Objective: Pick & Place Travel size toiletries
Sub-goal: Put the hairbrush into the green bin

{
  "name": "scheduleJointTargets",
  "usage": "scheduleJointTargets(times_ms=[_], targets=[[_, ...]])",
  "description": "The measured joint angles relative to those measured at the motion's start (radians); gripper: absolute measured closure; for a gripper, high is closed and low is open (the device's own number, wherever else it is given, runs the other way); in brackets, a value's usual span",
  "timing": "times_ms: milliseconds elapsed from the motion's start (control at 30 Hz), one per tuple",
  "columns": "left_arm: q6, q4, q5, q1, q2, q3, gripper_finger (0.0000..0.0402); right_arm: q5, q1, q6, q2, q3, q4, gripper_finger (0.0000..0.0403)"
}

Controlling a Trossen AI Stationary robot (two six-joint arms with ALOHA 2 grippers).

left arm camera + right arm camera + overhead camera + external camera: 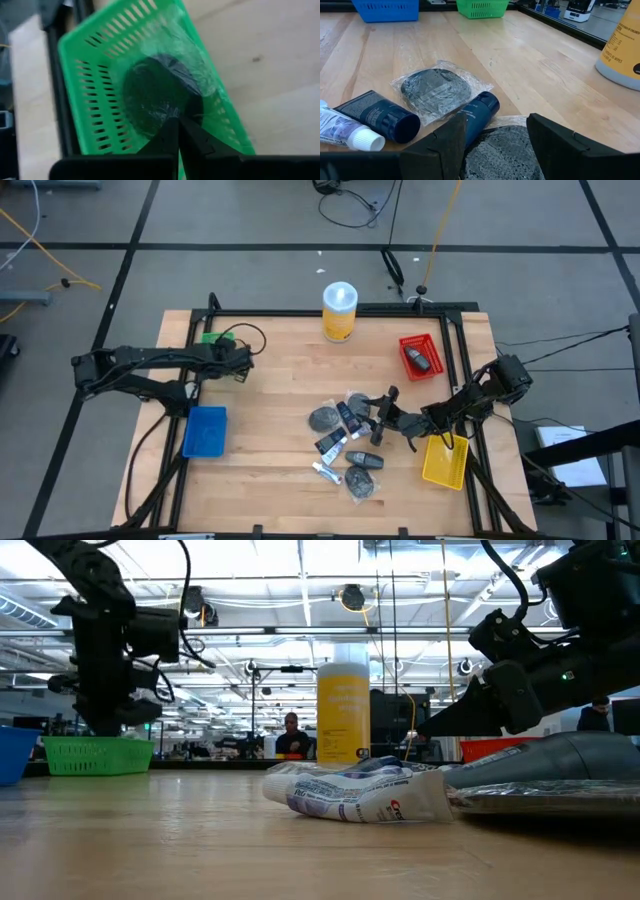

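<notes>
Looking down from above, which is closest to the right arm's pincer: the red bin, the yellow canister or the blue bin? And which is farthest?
From the right pincer, open over the toiletries:
1. Red bin, toward the table's back right.
2. Yellow canister, at the back edge, middle.
3. Blue bin, far across on the left side.

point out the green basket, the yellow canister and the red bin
green basket point(85, 95), left wrist view, on its slotted side wall
yellow canister point(339, 320), high view, on its yellow body below the white lid
red bin point(408, 343), high view, on its rim
</notes>
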Motion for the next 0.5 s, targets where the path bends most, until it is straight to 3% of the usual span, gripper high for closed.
scheduleJointTargets(times_ms=[300,500], targets=[[0.038,-0.093,0.008,0.036,-0.023,0.091,0.0391,0.0,0.0,0.0,0.0,0.0,0.001,0.0203],[0.076,-0.035,0.037,0.051,-0.029,0.113,0.0396,0.0,0.0,0.0,0.0,0.0,0.001,0.0203]])
